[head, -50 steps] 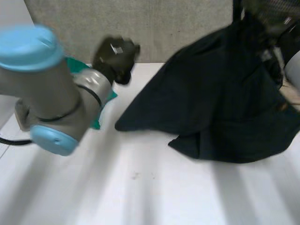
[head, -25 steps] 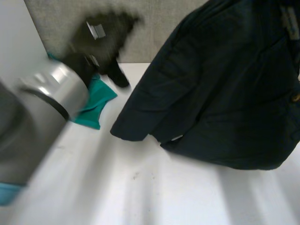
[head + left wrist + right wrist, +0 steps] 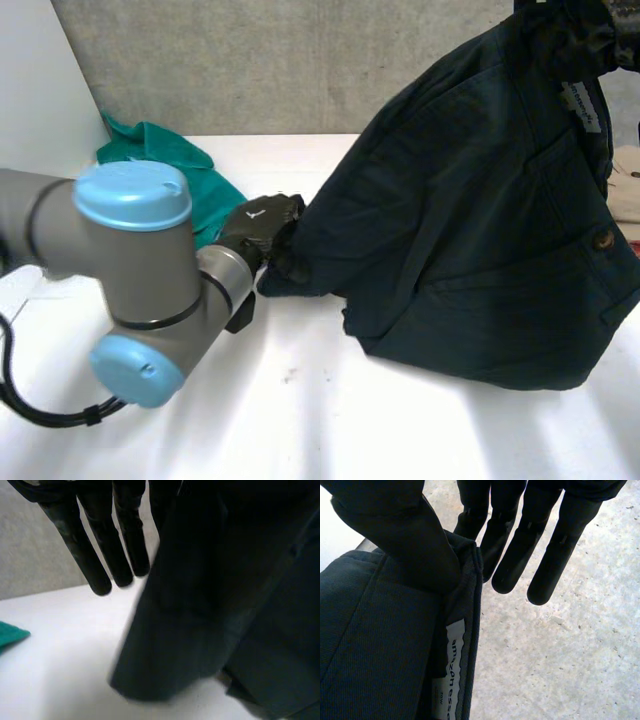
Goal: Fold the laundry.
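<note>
A dark navy pair of trousers (image 3: 470, 230) hangs from the upper right, and its lower part hangs just above the white table (image 3: 330, 420). My right hand (image 3: 400, 530) pinches the waistband (image 3: 465, 595) between thumb and a finger, just above a white label (image 3: 451, 670); its other fingers stay straight. My left hand (image 3: 258, 228) is at the garment's lower left corner. In the left wrist view its fingers (image 3: 100, 555) are straight, and the dark cloth (image 3: 200, 605) hangs right beside them, with no grip to be seen.
A green cloth (image 3: 190, 170) lies crumpled at the back left of the table, behind my left arm (image 3: 130, 270). A grey wall (image 3: 260, 60) closes off the back. Something beige (image 3: 628, 190) sits at the far right edge.
My left arm has swung down from the back wall, and its hand now sits at the trousers' lower left corner. The garment has shifted and hangs more spread out than before.
</note>
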Robot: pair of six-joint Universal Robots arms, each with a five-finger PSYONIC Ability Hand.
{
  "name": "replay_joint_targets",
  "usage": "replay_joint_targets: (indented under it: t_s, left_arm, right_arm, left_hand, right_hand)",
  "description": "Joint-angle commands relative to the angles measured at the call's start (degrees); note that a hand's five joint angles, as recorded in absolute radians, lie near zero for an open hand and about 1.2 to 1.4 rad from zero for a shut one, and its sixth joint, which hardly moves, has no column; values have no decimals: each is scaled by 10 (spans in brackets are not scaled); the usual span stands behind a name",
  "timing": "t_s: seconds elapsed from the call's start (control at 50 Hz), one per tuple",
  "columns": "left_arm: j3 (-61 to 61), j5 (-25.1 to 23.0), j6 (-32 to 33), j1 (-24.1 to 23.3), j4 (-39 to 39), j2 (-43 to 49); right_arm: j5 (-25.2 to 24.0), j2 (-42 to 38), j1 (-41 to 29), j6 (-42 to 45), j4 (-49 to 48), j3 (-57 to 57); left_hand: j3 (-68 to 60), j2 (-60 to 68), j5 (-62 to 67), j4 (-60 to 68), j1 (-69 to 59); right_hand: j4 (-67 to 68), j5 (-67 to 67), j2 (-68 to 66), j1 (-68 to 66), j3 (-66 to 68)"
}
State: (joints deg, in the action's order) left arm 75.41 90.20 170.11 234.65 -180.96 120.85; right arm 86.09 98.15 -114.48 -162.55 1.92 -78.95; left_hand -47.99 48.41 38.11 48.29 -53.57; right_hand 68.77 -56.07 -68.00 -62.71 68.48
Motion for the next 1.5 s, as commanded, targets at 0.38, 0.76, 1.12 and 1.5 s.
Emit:
replay_joint_targets:
  t_s: [0.38,0.76,1.12,1.5]
  left_arm:
    - [-51,3,34,80,19,-385]
    - [-170,4,55,80,76,-353]
    - [-450,54,181,84,32,139]
    - [-507,67,211,65,10,196]
  right_arm:
    - [-7,40,9,0,17,33]
    - [-4,31,21,-4,77,89]
    - [7,-294,49,-31,-107,130]
    - [22,-402,45,-13,-131,160]
  left_hand:
    - [-320,316,319,317,-264]
    - [-320,316,319,317,-264]
    - [-320,316,319,317,-264]
    - [380,-384,-381,-383,436]
  right_hand:
    - [112,-139,-120,-173,115]
    - [112,-139,-120,-173,115]
    - [112,-139,-120,-173,115]
    - [-588,561,580,527,-585]
